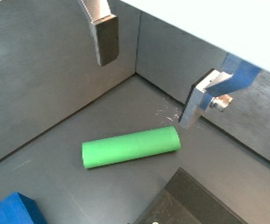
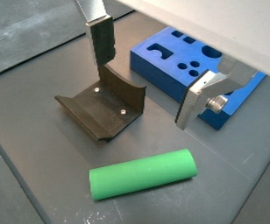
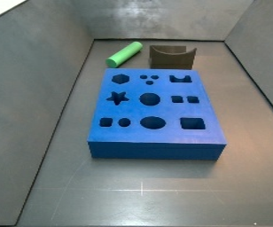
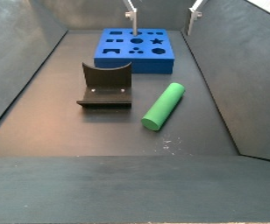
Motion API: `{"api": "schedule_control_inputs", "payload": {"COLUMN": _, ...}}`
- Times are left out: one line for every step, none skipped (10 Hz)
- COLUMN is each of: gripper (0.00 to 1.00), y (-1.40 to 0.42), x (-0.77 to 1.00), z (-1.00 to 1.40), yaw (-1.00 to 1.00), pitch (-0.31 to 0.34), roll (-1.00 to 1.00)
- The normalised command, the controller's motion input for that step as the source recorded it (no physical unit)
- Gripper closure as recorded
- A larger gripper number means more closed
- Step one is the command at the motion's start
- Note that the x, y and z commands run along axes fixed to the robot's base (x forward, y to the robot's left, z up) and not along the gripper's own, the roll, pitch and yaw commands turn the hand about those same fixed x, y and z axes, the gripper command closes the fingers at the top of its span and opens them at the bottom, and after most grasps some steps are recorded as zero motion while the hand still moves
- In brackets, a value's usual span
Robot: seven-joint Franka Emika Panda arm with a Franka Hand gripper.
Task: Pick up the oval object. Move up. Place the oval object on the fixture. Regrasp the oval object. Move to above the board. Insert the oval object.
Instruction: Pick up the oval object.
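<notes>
The hand (image 2: 144, 74) hangs high above the floor, its fingers (image 2: 101, 39) spread wide — nothing between them, touching nothing. The green oval object (image 2: 141, 175) lies flat on the grey floor (image 4: 114, 131), just beside the dark fixture (image 4: 106, 86) — apart from it. The blue board (image 3: 151, 115) sits beyond.

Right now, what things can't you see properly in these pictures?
- The claw: both wrist views show only its two fingers, open and empty; the picture edge cuts off the rest.
- In a side view, only the fingertips peek in at the edge; the arm is hidden.
- The board: just a corner shows in a wrist view.
- The fixture: one wrist view cuts off part of it.
</notes>
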Motion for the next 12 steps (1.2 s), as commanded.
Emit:
{"api": "schedule_control_inputs", "payload": {"gripper": 0.0, "y": 0.0, "x": -0.25, "z": -0.16, "yaw": -0.19, "pitch": 0.0, "roll": 0.0}}
{"api": "schedule_control_inputs", "payload": {"gripper": 0.0, "y": 0.25, "x": 0.06, "z": -0.54, "yaw": -0.48, "pitch": 0.231, "roll": 0.02}}
{"api": "schedule_control_inputs", "payload": {"gripper": 0.0, "y": 0.15, "x": 0.0, "z": -0.64, "yaw": -0.78, "pitch": 0.191, "roll": 0.03}}
{"api": "schedule_control_inputs", "payload": {"gripper": 0.0, "y": 0.24, "x": 0.05, "z": -0.77, "yaw": -0.77, "pitch": 0.149, "roll": 0.0}}
{"api": "schedule_control_inputs", "payload": {"gripper": 0.0, "y": 0.23, "x": 0.07, "z": -0.74, "yaw": -0.78, "pitch": 0.1, "roll": 0.0}}
{"api": "schedule_control_inputs", "payload": {"gripper": 0.0, "y": 0.04, "x": 0.0, "z": -0.61, "yaw": -0.67, "pitch": 0.143, "roll": 0.02}}
{"api": "schedule_control_inputs", "payload": {"gripper": 0.0, "y": 0.0, "x": -0.34, "z": -0.5, "yaw": -0.19, "pitch": 0.18, "roll": 0.01}}
{"api": "schedule_control_inputs", "payload": {"gripper": 0.0, "y": 0.04, "x": -0.08, "z": -0.37, "yaw": -0.18, "pitch": 0.207, "roll": 0.0}}
{"api": "schedule_control_inputs", "payload": {"gripper": 0.0, "y": 0.05, "x": -0.09, "z": -0.67, "yaw": -0.24, "pitch": 0.074, "roll": -0.1}}
{"api": "schedule_control_inputs", "payload": {"gripper": 0.0, "y": 0.0, "x": -0.2, "z": -0.84, "yaw": -0.2, "pitch": 0.0, "roll": -0.08}}
{"api": "schedule_control_inputs", "payload": {"gripper": 0.0, "y": 0.0, "x": -0.03, "z": -0.88, "yaw": -0.15, "pitch": -0.019, "roll": -0.09}}
{"api": "schedule_control_inputs", "payload": {"gripper": 0.0, "y": 0.0, "x": 0.04, "z": -0.88, "yaw": -0.05, "pitch": -0.076, "roll": -0.12}}
